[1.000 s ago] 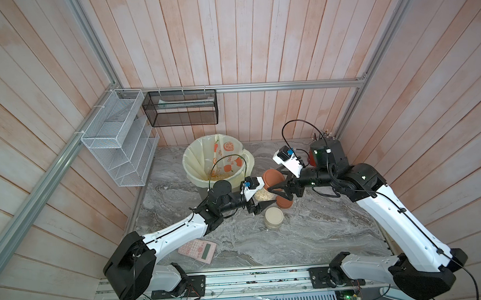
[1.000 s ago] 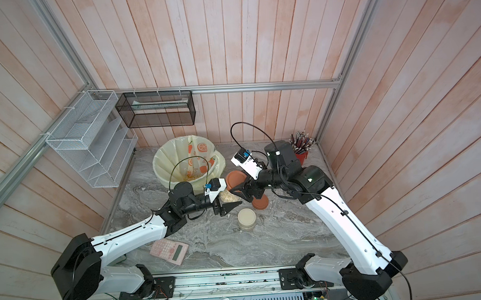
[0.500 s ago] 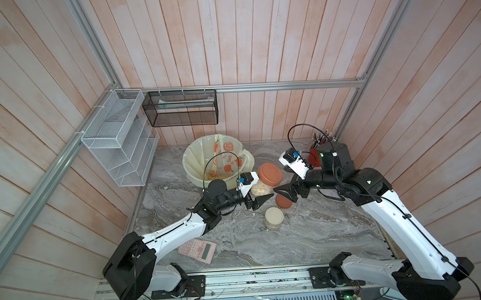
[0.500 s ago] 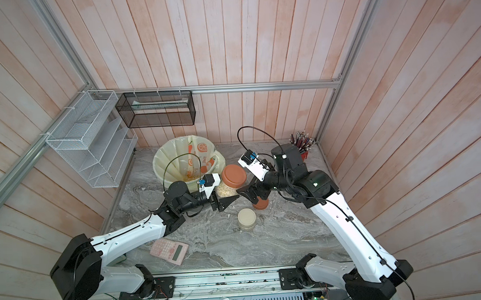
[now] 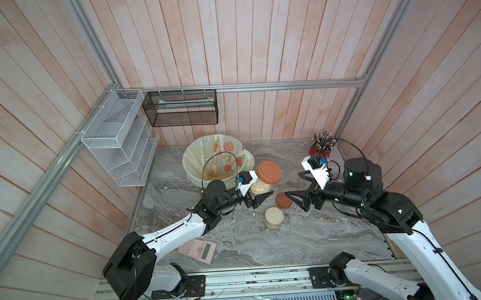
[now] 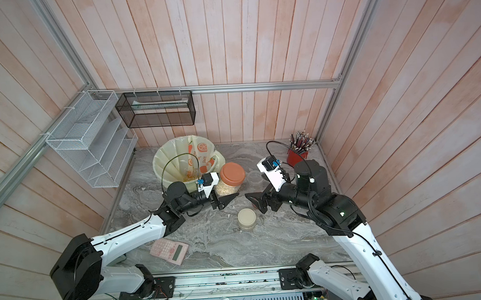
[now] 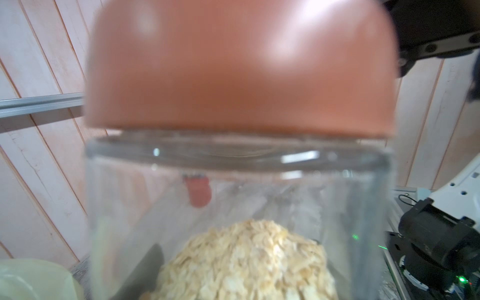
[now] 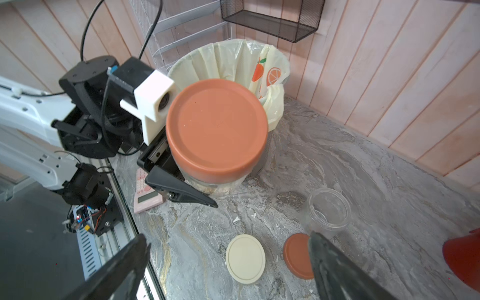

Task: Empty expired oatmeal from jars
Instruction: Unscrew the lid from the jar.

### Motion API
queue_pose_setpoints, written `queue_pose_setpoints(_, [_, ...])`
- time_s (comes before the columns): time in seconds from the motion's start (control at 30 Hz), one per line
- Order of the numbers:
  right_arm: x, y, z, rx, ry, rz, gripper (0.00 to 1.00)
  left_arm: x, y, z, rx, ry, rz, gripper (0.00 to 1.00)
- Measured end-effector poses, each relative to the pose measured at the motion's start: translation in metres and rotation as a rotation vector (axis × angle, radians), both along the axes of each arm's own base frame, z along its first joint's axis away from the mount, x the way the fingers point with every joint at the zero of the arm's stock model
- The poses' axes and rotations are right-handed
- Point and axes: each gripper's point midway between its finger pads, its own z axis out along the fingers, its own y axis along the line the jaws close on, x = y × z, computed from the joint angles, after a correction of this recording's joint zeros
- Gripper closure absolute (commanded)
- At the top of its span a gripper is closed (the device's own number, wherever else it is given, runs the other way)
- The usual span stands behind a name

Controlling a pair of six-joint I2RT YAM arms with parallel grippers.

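My left gripper (image 5: 259,191) is shut on a clear jar (image 5: 263,184) with a terracotta-orange lid (image 5: 268,172) still on it. It holds this jar upright above the table beside the bin. Pale flaky oatmeal (image 7: 246,259) fills the jar's lower part. My right gripper (image 5: 296,201) stands open to the right of that jar, holding nothing. Below it a loose orange lid (image 8: 296,255) lies on the table. A cream-lidded jar (image 5: 274,217) stands in front. An empty, lidless clear jar (image 8: 327,210) stands behind the loose lid.
A grey bin (image 5: 189,164) with a cream orange-print liner stands at the back left, with loose grains inside. A red pencil cup (image 5: 320,152) is in the back right corner. A pink calculator (image 5: 197,248) lies near the front. Wire racks (image 5: 116,139) hang on the left wall.
My right gripper opened, let go of the orange lid on the held jar and drew back to the right. The left gripper still holds the jar, shifted slightly.
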Motion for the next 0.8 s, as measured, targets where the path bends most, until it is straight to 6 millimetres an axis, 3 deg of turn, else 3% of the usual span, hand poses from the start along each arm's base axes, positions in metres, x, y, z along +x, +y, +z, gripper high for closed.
queue_pose_setpoints(0.2, [0.024, 0.003, 0.008, 0.142, 0.213, -0.182, 0.08, 0.013, 0.007, -0.007, 0.016, -0.017, 0.097, 0.87])
queue_pose_setpoints(0.43, [0.041, 0.013, -0.01, 0.252, 0.469, -0.319, 0.06, 0.022, 0.01, -0.007, 0.047, -0.076, 0.186, 0.87])
queue_pose_setpoints(0.67, [0.054, 0.018, 0.013, 0.338, 0.54, -0.383, 0.03, 0.027, 0.012, -0.012, 0.098, -0.124, 0.238, 0.87])
queue_pose_setpoints(0.8, [0.061, 0.027, 0.011, 0.342, 0.57, -0.393, 0.03, 0.028, 0.013, -0.015, 0.124, -0.141, 0.254, 0.87])
